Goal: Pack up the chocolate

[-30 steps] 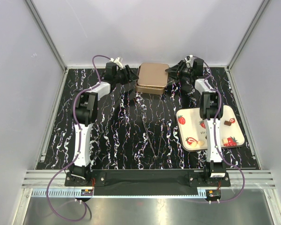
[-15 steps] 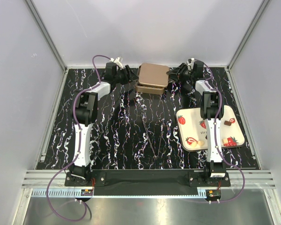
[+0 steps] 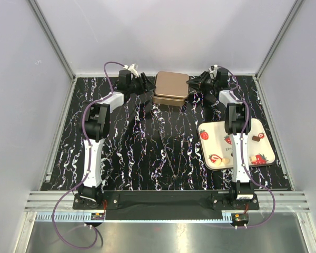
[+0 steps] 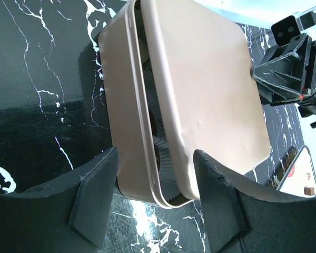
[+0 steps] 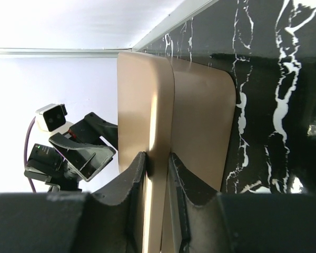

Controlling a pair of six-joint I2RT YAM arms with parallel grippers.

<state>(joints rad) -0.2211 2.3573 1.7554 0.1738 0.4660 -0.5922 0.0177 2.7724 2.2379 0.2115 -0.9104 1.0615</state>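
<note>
Tan box (image 3: 171,89) at far centre of the black marbled surface (image 3: 131,142). Only the left wrist view shows the gap under its lid (image 4: 200,89), with crinkled paper cups (image 4: 166,182) inside. Left claw (image 4: 155,155) is spread wide, fingers either side of the box end; we cannot tell if they touch. Right wrist view shows the right claw (image 5: 157,157) pinched on the lid's edge. Chocolate (image 3: 260,136) shows in the top view: a few pieces on the white tray (image 3: 217,129) at right, well apart from the box.
</note>
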